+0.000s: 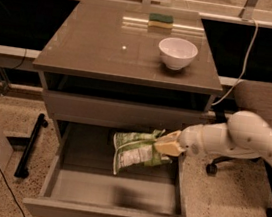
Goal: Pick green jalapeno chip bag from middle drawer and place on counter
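Fingers (171, 145) of gripper (163, 147) pinching shut on right edge of bag (134, 150), holding nothing else. Bag hanging left of fingers, sagging above drawer (114, 194) floor. Pinch looking thin: foil possibly slipping, bag dropping back into drawer. Just above fingers, upper drawer front (120, 113) and counter (94, 49) lip overhanging, bag risking snagging on rise. Farther up, bowl (177, 52) and sponge (161, 20) sitting on counter, bag risking knocking bowl at placement.
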Motion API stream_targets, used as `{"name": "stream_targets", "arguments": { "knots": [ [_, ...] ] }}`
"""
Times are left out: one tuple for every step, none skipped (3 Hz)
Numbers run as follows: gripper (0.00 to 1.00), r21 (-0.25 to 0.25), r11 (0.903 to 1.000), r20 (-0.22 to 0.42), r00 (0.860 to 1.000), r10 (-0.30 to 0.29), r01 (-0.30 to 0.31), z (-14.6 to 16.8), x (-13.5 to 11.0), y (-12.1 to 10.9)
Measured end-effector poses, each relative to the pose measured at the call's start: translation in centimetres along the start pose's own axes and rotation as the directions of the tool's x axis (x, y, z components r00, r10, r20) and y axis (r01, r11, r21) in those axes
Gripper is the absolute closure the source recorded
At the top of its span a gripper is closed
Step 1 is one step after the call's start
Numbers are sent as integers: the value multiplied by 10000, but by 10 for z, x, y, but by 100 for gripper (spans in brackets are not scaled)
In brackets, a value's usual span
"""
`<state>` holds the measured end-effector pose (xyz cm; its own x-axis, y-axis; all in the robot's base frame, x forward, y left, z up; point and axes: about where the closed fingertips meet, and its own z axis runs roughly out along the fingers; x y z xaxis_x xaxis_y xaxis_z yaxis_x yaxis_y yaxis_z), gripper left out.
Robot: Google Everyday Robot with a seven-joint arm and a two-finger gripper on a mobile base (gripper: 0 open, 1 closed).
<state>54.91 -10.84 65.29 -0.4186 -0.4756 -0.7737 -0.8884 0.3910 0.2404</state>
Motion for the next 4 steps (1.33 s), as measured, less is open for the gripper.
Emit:
{"name": "stream_targets", "arguments": {
  "knots": [
    [100, 33, 9739, 416, 9730, -2268, 2269, -63, -56, 25],
    [100, 387, 9045, 451, 9035, -4261, 4247, -122, -117, 52],
    [100, 437, 8881, 452, 8871, -4593, 4576, -132, -129, 56],
    [100, 439, 8881, 452, 8871, -4594, 4576, -132, -129, 56]
  ]
}}
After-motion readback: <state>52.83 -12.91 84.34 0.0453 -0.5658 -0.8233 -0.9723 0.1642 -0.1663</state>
